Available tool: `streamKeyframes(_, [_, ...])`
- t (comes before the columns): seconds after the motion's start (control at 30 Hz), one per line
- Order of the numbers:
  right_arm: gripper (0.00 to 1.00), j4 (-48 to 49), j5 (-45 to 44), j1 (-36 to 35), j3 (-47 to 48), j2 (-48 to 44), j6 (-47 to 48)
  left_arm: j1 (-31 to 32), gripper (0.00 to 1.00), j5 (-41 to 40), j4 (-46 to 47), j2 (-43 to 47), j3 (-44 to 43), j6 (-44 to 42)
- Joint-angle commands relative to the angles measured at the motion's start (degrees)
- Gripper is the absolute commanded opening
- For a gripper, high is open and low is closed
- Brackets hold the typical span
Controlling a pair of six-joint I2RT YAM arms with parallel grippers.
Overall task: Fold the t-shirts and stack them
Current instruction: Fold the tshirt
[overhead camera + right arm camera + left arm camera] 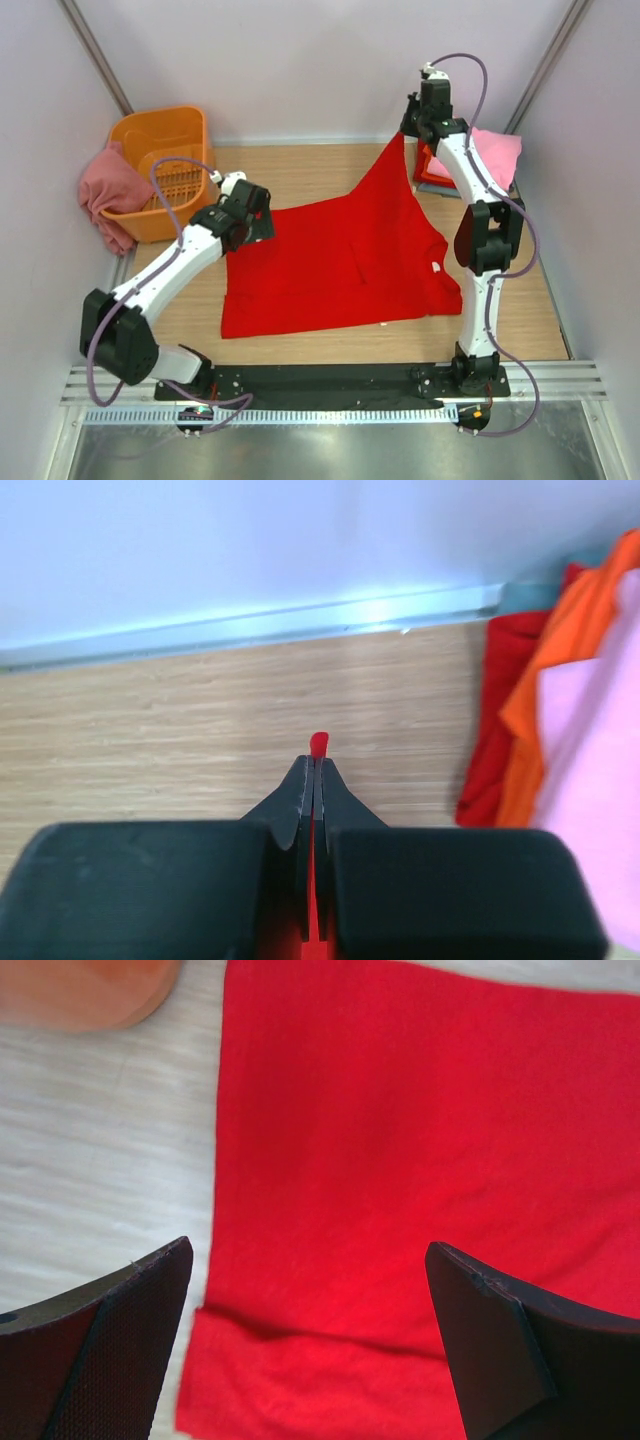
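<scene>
A bright red t-shirt (340,260) lies spread on the wooden table, its far right corner pulled up into a peak. My right gripper (408,128) is shut on that corner; in the right wrist view a sliver of red cloth (319,744) pokes out between the closed fingers (300,790). My left gripper (258,222) hovers open over the shirt's left edge (215,1210), with nothing between its fingers (150,1300). Folded t-shirts (490,160), pink on top of orange-red and others, are stacked at the back right.
An orange slotted basket (160,140) stands at the back left with a dusty rose shirt (110,190) draped over its side. White walls close the table in on three sides. A black rail (330,380) runs along the near edge.
</scene>
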State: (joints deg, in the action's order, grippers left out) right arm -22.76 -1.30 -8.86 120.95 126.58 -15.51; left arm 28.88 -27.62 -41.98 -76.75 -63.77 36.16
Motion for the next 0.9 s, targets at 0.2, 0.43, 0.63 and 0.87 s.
streamKeyframes(0.2, [0.01, -3.43, -7.04, 3.15, -4.05, -6.08, 2.76, -5.32, 1.00, 1.42, 6.91, -17.09, -11.90, 2.07])
streamKeyframes(0.43, [0.01, -3.69, -5.91, 3.68, -6.07, -6.61, 2.94, -8.93, 0.96, 0.37, 6.73, -29.92, -22.52, 2.60])
streamKeyframes(0.63, [0.01, -3.16, -5.12, 3.94, -7.65, -7.75, 2.76, -14.02, 0.85, 1.51, 4.54, -40.48, -30.53, 4.70])
streamKeyframes(0.87, [0.01, -2.73, -4.50, 4.56, -8.27, -8.99, 2.33, -15.61, 0.79, 2.66, 4.53, -47.25, -35.02, 5.59])
